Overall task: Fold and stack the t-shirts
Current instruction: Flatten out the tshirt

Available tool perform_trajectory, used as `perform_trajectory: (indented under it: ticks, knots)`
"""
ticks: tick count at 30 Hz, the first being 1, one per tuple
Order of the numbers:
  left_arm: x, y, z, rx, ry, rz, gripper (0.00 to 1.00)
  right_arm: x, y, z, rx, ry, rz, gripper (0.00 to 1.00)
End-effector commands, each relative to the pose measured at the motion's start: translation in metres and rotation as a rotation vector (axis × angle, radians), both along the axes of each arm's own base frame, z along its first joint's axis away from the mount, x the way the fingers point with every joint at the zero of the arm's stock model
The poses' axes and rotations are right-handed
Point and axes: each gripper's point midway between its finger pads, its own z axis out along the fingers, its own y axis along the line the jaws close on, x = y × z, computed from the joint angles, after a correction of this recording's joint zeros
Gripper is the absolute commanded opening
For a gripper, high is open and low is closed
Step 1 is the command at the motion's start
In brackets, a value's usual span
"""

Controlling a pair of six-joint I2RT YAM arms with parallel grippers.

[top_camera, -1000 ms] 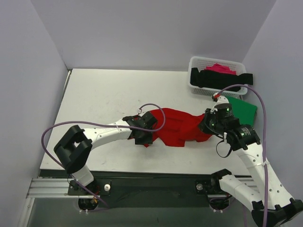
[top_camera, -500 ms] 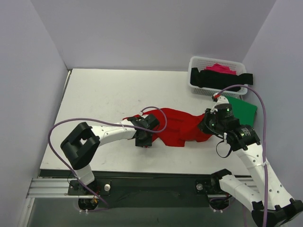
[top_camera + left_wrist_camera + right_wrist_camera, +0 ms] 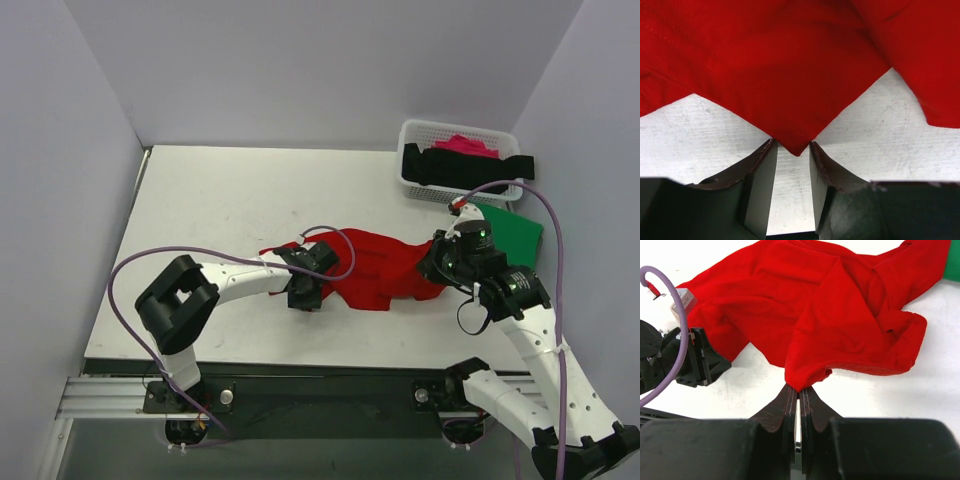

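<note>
A large red t-shirt point(image 3: 372, 265) lies crumpled across the table's near middle. My left gripper point(image 3: 303, 296) is at its left end, jaws open. In the left wrist view a pointed red corner point(image 3: 796, 142) reaches just between the fingertips of that gripper point(image 3: 792, 145), not pinched. My right gripper point(image 3: 438, 268) is shut on a fold at the shirt's right end, and the red cloth point(image 3: 840, 315) bunches at its tips point(image 3: 799, 389). A green t-shirt point(image 3: 516, 230) lies flat behind the right arm. Black point(image 3: 460, 168) and pink point(image 3: 468, 145) t-shirts sit in the basket.
The white lattice basket point(image 3: 412, 132) stands at the back right, with the black shirt hanging over its right rim. Grey walls close in the table on three sides. Purple cables loop over both arms. The left gripper's body point(image 3: 695, 362) shows in the right wrist view.
The left arm's elbow has swung right and the left jaws have narrowed a little around the red corner. A red flap now shows left of that gripper. The right gripper has held still.
</note>
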Motion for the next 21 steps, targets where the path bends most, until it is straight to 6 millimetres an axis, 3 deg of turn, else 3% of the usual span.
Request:
perform_trajectory:
  ticks: [1,3,9,12,13,15,16,18,19,20,21]
  knots:
    - [0.015,-0.01,0.005,-0.035,-0.038,-0.003,0.42,0.003,0.0,0.002,0.01,-0.013,-0.006,0.0]
    - [0.014,-0.009,0.002,-0.032,-0.034,-0.002,0.36,0.004,0.0,0.002,0.01,-0.011,-0.004,0.0]
    - [0.017,0.001,0.003,-0.036,-0.039,0.021,0.0,0.004,0.001,0.002,0.007,-0.011,-0.002,0.0]
    - [0.028,0.02,0.018,-0.049,-0.074,0.088,0.0,0.007,0.0,0.006,0.003,-0.019,-0.008,0.0]
    - [0.033,0.027,0.035,-0.076,-0.106,0.117,0.0,0.009,-0.001,0.009,-0.001,-0.026,-0.007,0.0]
    - [0.045,0.052,0.049,-0.088,-0.15,0.199,0.0,0.015,-0.002,0.014,-0.014,-0.031,-0.013,0.0]
    - [0.05,0.061,0.072,-0.127,-0.201,0.23,0.0,0.017,-0.002,0.015,-0.019,-0.031,-0.013,0.0]
    - [0.066,0.09,0.091,-0.141,-0.271,0.312,0.0,0.027,-0.001,0.023,-0.032,-0.039,-0.008,0.0]
    - [0.071,0.098,0.113,-0.184,-0.329,0.334,0.0,0.031,-0.002,0.025,-0.038,-0.043,-0.008,0.0]
    - [0.077,0.108,0.123,-0.192,-0.36,0.346,0.0,0.039,-0.002,0.025,-0.052,-0.034,-0.004,0.0]
    - [0.088,0.127,0.135,-0.202,-0.39,0.401,0.0,0.046,-0.002,0.038,-0.05,-0.06,-0.009,0.0]
